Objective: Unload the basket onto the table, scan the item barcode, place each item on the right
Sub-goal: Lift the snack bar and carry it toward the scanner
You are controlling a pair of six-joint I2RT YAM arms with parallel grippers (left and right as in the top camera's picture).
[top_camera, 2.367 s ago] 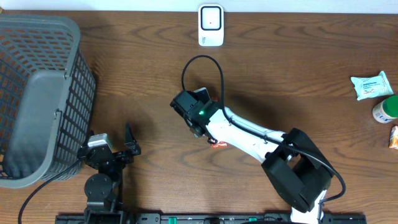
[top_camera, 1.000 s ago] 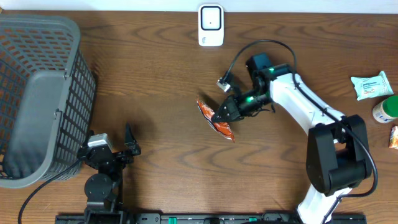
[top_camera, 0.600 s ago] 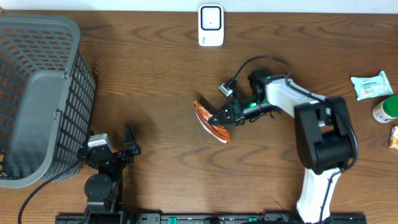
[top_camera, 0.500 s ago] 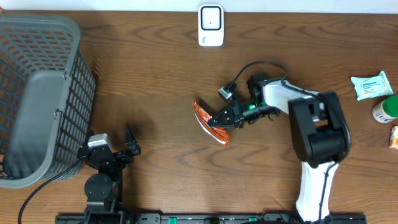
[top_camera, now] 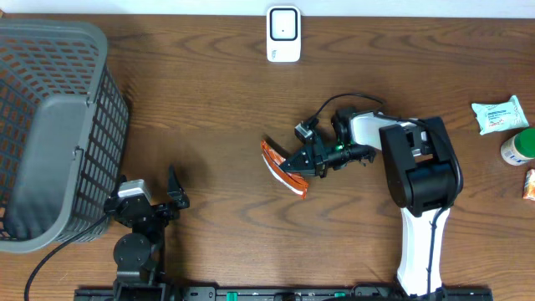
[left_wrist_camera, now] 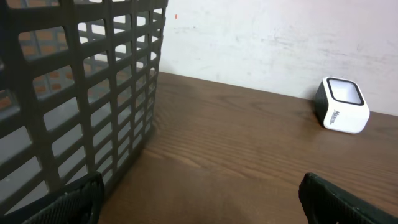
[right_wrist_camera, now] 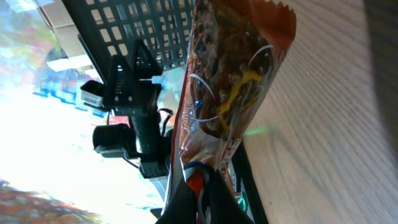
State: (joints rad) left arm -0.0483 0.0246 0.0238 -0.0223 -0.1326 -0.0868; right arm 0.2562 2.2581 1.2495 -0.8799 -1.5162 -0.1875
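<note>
The brown wooden table [top_camera: 209, 100] has a smooth, faintly satin finish with clear grain. The grey plastic lattice basket [top_camera: 50, 125] looks matt and moulded. The white plastic barcode scanner [top_camera: 283, 34] is smooth and slightly glossy. The orange crinkled foil snack packet [top_camera: 280, 165] is shiny, catching highlights along its creases. The white painted wall [left_wrist_camera: 261, 37] looks matt, rough and scuffed.

Right tool [top_camera: 304, 160] closed, left tool [top_camera: 150, 182] spread wide

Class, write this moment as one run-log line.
right fingers: shut on snack packet, mid-table | left fingers: open, beside basket | scanner: far edge, packet apart from it
</note>
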